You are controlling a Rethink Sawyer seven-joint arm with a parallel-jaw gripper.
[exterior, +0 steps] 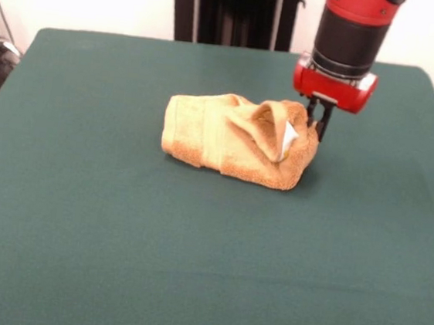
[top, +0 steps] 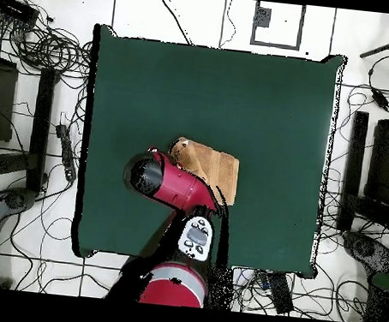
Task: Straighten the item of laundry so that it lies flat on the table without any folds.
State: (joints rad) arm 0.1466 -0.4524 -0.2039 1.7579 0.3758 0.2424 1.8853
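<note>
The orange-tan towel [exterior: 235,137] lies crumpled and folded over on itself near the middle of the green table [exterior: 116,237]. One flap curls up at its right end, where a small white tag [exterior: 289,136] shows. My gripper [exterior: 319,125] hangs from the red arm and is down at that right end, touching or just behind the towel's edge. I cannot tell whether it holds the cloth. In the overhead view the towel [top: 213,165] shows as a tan patch on the table [top: 265,98], and the red arm [top: 165,182] covers its left end and hides the gripper.
The robot's black pedestal [exterior: 235,9] stands at the table's far side. Cables and dark equipment [top: 37,48] lie on the floor around the table. Green cloth stretches wide on every side of the towel.
</note>
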